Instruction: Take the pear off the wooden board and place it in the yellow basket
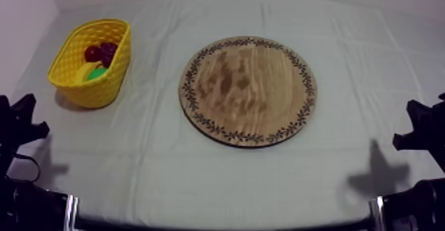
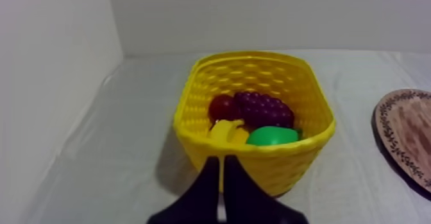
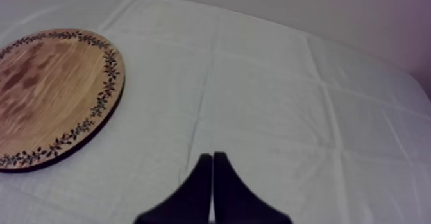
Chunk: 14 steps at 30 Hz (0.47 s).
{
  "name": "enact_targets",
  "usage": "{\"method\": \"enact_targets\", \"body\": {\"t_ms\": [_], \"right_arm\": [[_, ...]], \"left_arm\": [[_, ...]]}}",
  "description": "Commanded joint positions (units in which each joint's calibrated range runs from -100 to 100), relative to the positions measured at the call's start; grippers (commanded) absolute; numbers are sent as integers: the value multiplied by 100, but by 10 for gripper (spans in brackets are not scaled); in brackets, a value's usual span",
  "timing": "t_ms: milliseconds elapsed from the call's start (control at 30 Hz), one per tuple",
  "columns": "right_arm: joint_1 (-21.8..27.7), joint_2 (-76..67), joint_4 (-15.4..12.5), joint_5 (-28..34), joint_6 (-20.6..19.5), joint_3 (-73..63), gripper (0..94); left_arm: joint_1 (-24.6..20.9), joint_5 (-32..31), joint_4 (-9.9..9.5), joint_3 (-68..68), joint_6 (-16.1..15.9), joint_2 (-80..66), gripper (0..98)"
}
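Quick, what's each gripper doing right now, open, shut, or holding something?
Left gripper: shut, holding nothing, in front of the yellow basket.
Right gripper: shut, holding nothing, beside the wooden board.

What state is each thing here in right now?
wooden board: flat on the cloth, bare
yellow basket: upright, holding fruit
pear: in the basket
banana: in the basket
grapes: in the basket
small red fruit: in the basket
left hand: shut, empty
right hand: shut, empty

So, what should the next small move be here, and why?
Probably none; I'd stop here. The pear already lies in the yellow basket, the wooden board is bare, and the left hand and right hand are shut on nothing.
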Motion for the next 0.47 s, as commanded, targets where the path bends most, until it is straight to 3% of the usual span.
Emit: {"method": "enact_targets", "body": {"t_ms": [0,433], "right_arm": [[0,-5,2,1,1,5,3],[0,-5,2,1,1,5,3]], "left_arm": [[-7,23,5,1,-4,-4,0],[-21,69,49,1,-54,-4,0]]}}
